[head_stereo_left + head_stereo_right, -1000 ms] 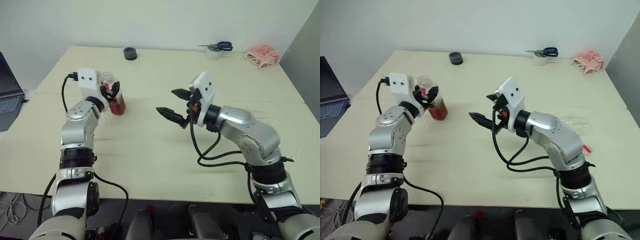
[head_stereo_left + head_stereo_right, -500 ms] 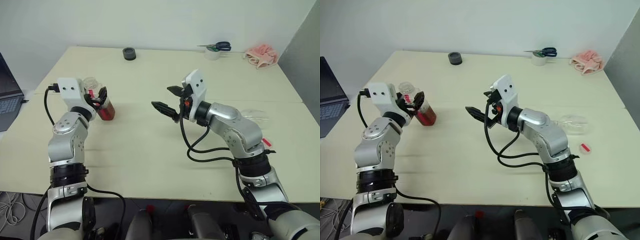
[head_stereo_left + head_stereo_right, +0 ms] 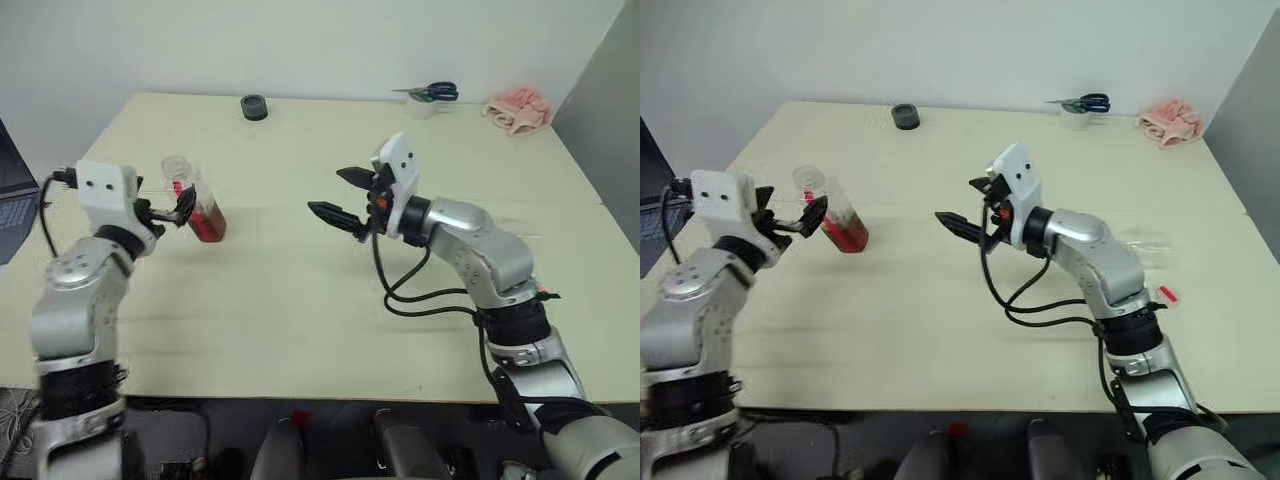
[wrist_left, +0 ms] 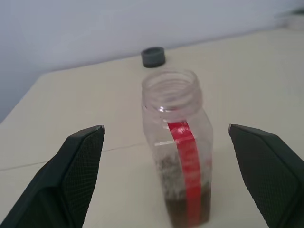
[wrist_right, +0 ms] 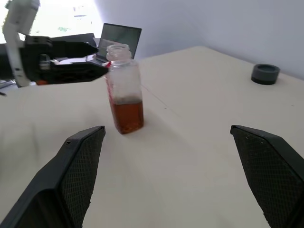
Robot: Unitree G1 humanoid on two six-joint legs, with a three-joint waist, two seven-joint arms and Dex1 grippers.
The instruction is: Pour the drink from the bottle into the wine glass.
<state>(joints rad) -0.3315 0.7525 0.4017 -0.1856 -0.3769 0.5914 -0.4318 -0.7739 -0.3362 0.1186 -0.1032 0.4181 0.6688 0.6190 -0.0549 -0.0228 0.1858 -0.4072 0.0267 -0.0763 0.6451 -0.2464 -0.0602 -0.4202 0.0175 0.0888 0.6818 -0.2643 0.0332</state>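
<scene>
Both fingers of the spread left hand [image 4: 164,175] flank the uncapped bottle [image 4: 178,175] without touching it.

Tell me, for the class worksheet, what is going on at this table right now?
A two-armed robot is working at a table. The bottle stands upright and uncapped, the drink filling only its lower part. The left gripper is open beside the bottle, not gripping it. The right gripper is open too, hovering empty over the middle of the table. A wine glass lies on its side behind the right arm, so nothing is being poured.
</scene>
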